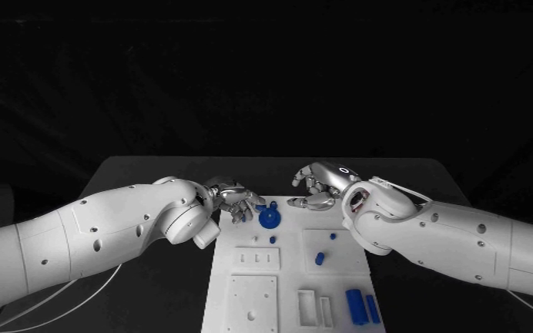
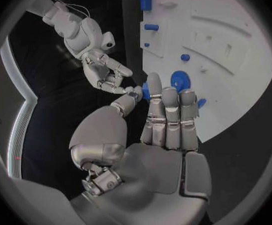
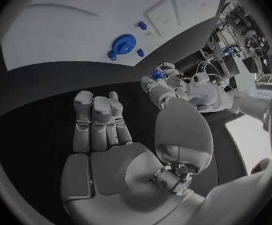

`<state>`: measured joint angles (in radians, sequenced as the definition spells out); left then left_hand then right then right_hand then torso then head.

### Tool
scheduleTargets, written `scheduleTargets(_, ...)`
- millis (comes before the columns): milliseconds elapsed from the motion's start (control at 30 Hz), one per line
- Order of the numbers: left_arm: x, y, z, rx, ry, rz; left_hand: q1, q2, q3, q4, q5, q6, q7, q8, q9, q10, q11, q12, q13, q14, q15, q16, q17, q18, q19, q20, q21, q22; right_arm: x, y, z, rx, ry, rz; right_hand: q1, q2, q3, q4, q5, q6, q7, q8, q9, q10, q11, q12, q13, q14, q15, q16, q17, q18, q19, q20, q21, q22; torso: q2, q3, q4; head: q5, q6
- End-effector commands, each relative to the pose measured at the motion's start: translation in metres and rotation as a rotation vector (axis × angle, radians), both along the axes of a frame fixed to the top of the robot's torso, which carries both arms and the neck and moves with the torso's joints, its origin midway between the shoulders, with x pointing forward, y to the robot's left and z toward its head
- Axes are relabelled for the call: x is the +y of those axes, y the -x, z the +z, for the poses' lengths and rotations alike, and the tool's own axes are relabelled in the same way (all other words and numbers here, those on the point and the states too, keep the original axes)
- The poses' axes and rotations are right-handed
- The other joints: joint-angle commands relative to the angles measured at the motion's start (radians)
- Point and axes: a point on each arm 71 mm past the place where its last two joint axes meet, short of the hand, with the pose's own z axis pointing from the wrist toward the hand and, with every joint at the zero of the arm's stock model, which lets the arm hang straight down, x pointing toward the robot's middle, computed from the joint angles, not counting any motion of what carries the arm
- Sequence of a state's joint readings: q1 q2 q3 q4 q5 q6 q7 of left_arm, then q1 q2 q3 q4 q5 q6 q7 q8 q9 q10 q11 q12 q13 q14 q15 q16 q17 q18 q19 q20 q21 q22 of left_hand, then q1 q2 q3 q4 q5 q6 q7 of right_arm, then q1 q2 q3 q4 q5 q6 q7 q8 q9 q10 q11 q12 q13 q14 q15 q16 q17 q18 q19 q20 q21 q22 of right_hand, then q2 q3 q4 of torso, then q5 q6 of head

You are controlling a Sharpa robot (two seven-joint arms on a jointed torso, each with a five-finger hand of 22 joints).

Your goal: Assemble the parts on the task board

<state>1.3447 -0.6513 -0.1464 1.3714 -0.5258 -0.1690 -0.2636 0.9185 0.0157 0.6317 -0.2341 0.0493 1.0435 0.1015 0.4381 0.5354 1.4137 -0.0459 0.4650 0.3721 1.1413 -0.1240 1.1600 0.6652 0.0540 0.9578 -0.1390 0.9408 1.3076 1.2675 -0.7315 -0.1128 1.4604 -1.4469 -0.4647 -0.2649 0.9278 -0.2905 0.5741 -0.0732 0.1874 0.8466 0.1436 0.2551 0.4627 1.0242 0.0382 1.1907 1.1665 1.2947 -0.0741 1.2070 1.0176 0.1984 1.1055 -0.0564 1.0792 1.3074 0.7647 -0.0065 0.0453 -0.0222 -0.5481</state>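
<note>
white task board, blue parts, black table.

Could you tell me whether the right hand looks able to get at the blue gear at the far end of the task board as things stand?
Probably yes: the right hand is empty and hovers just beyond the board's far edge, with open task board between it and the blue gear. The left hand sits close beside the gear, though.

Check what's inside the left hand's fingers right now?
The left hand pinches a small blue part between its thumb and fingers, at the task board's far edge near the blue gear. Fingers cover most of the part, so its shape stays unclear.
</note>
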Motion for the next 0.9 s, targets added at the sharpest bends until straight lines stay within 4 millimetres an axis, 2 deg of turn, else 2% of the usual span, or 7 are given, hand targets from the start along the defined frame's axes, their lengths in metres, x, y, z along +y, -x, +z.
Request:
scheduleTargets(33, -0.001, 0.001, 0.001, -0.047, -0.055, -0.026, 0.007, -0.009, 0.001, -0.009, 0.004, 0.059, -0.052, -0.005, 0.02, 0.011, -0.006, 0.016, 0.008, 0.031, -0.025, 0.016, 0.005, 0.007, 0.014, -0.091, 0.014, 0.019, -0.015, -0.003, 0.001, 0.003, -0.067, -0.033, -0.001, 0.003, -0.003, 0.005, 0.008, -0.016, 0.015, -0.002, -0.001, -0.002, 0.006, -0.006, -0.002, 0.001, 0.007, -0.005, -0.001, 0.063, -0.003, 0.001, -0.004, 0.001, 0.0, 0.0002, -0.0009, 0.003, -0.005)
scheduleTargets(200, 0.002, 0.002, -0.003, -0.096, -0.15, -0.024, 0.011, -0.019, 0.007, -0.011, 0.012, 0.075, -0.061, -0.016, 0.03, 0.023, -0.019, 0.067, 0.033, 0.054, -0.042, 0.058, 0.01, 0.013, 0.036, -0.108, 0.057, 0.019, -0.037, -0.01, 0.002, 0.016, -0.094, -0.091, 0.004, 0.006, -0.004, 0.008, 0.017, -0.014, 0.014, -0.001, 0.0, -0.002, 0.005, -0.005, -0.004, 0.002, 0.006, -0.006, -0.001, 0.063, -0.003, 0.001, -0.006, 0.001, 0.0, 0.001, -0.0003, 0.005, -0.01)
scheduleTargets(333, 0.002, 0.007, -0.01, -0.08, -0.183, -0.034, 0.016, -0.018, 0.011, -0.012, 0.017, 0.08, -0.073, -0.035, 0.037, 0.052, -0.034, 0.156, 0.09, 0.095, -0.061, 0.111, 0.018, 0.024, 0.072, -0.13, 0.107, 0.017, -0.047, -0.015, 0.004, 0.019, -0.114, -0.122, 0.01, 0.011, -0.005, 0.01, 0.024, -0.012, 0.014, 0.001, 0.0, -0.001, 0.005, -0.004, -0.005, 0.003, 0.006, -0.007, -0.001, 0.063, -0.002, 0.001, -0.007, 0.001, -0.001, 0.0018, 0.0, 0.006, -0.017)
scheduleTargets(733, 0.002, 0.03, -0.032, -0.091, -0.256, -0.092, 0.007, -0.026, 0.015, -0.014, 0.033, 0.097, -0.078, -0.051, 0.051, 0.033, -0.041, 0.229, 0.149, 0.104, -0.069, 0.15, 0.013, 0.03, 0.075, -0.138, 0.144, 0.008, -0.058, -0.022, 0.007, 0.012, -0.126, -0.154, 0.024, 0.019, -0.007, 0.012, 0.039, -0.008, 0.012, 0.003, 0.001, 0.0, 0.004, -0.003, -0.008, 0.004, 0.005, -0.009, 0.0, 0.063, 0.0, 0.001, -0.009, 0.003, -0.001, 0.0013, 0.0012, 0.012, -0.039)
scheduleTargets(767, 0.002, 0.033, -0.033, -0.099, -0.268, -0.102, 0.007, -0.026, 0.015, -0.014, 0.039, 0.099, -0.079, -0.051, 0.053, 0.032, -0.042, 0.233, 0.152, 0.105, -0.069, 0.152, 0.013, 0.03, 0.075, -0.138, 0.146, 0.007, -0.058, -0.023, 0.007, 0.01, -0.126, -0.155, 0.024, 0.019, -0.008, 0.013, 0.04, -0.008, 0.012, 0.004, 0.001, 0.0, 0.004, -0.003, -0.008, 0.004, 0.005, -0.009, 0.0, 0.063, 0.0, 0.001, -0.009, 0.003, -0.001, 0.001, 0.0019, 0.012, -0.042)
scheduleTargets(800, 0.003, 0.035, -0.036, -0.103, -0.279, -0.11, 0.007, -0.03, 0.018, -0.015, 0.079, 0.104, -0.081, -0.05, 0.056, 0.033, -0.043, 0.241, 0.157, 0.108, -0.07, 0.158, 0.012, 0.031, 0.076, -0.138, 0.15, 0.006, -0.058, -0.024, 0.009, 0.004, -0.126, -0.157, 0.026, 0.019, -0.008, 0.013, 0.041, -0.008, 0.012, 0.004, 0.001, 0.0, 0.003, -0.003, -0.008, 0.004, 0.004, -0.01, 0.0, 0.063, 0.001, 0.001, -0.009, 0.003, -0.001, 0.0002, 0.0019, 0.012, -0.043)
scheduleTargets(900, 0.004, 0.042, -0.042, -0.112, -0.302, -0.133, 0.003, -0.034, 0.018, -0.017, 0.115, 0.111, -0.083, -0.052, 0.061, 0.03, -0.046, 0.258, 0.168, 0.112, -0.074, 0.169, 0.011, 0.034, 0.079, -0.139, 0.159, 0.002, -0.06, -0.027, 0.013, -0.009, -0.131, -0.166, 0.034, 0.021, -0.012, 0.012, 0.063, -0.007, 0.012, 0.005, 0.001, -0.001, 0.003, -0.002, -0.011, 0.005, 0.004, -0.011, 0.001, 0.063, 0.001, 0.001, -0.011, 0.004, 0.0, -0.0002, 0.0029, 0.01, -0.051)
